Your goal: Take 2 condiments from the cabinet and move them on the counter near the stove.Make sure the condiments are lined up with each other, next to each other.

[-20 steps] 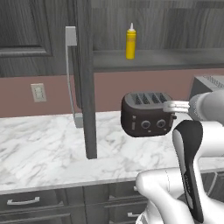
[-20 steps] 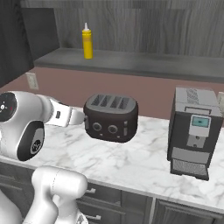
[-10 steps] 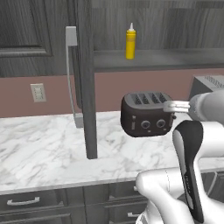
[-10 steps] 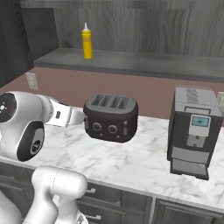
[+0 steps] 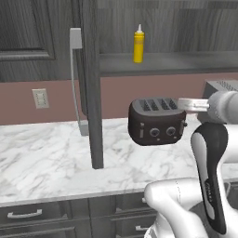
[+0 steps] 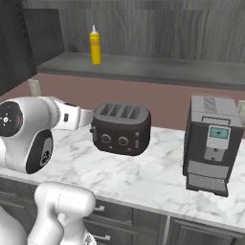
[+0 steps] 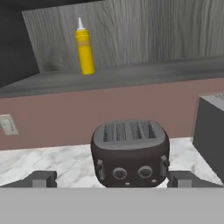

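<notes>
Hand view: the tool hangs released, its tips wide apart, facing a dark toaster on the worktop; the unlabelled yellow bottle stands on the open cabinet's shelf

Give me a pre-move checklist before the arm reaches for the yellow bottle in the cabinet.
1. Cabinet door swung open: ok.
2. Bottle upright on the shelf: ok.
3. Gripper open and empty: ok.
4. Gripper up at shelf height: not ok; it sits low, in front of the toaster.
5. Second condiment located: cannot tell; just one bottle stands on the visible shelf.
6. Drop spot by the stove: cannot tell.
</notes>
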